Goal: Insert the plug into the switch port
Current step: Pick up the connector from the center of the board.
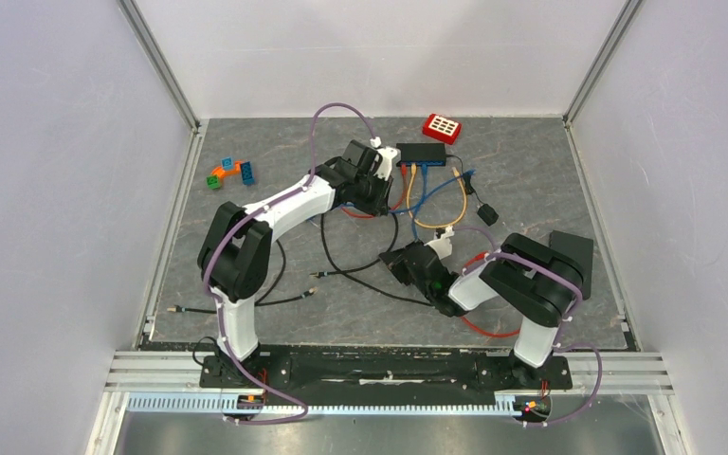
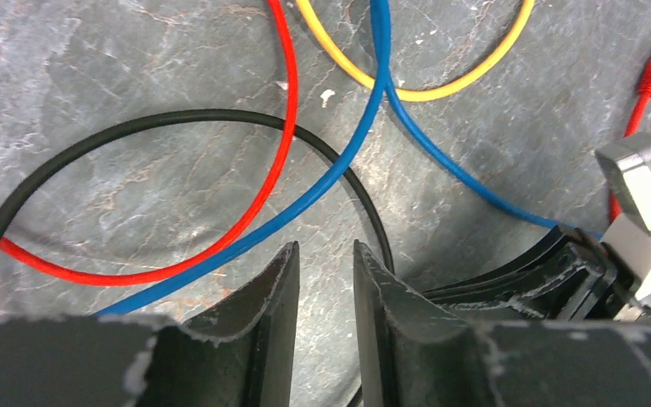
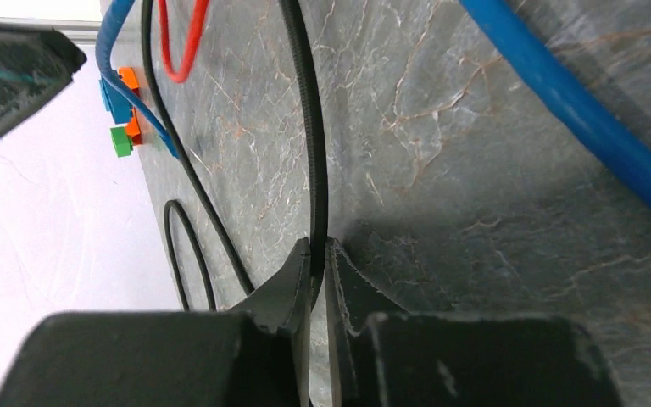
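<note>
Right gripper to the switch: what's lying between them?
Top view: the yellow cable and blue cable loop across the stretch between the right gripper, pinching the black cable, and the switch; the left gripper sits just beside.

The table (image 2: 93, 51) is grey with thin pale veins, like stone. Across it run a red cable (image 2: 286, 127), a yellow cable (image 2: 441, 89), a blue cable (image 2: 339, 170) and a black cable (image 3: 314, 153). At upper centre the switch (image 1: 422, 153) is black and the box (image 1: 443, 127) red with white squares.

white arm links (image 1: 289, 202), black joints (image 1: 237, 261), purple cables (image 1: 339, 106), black chipped fingers (image 2: 258, 297)
</note>
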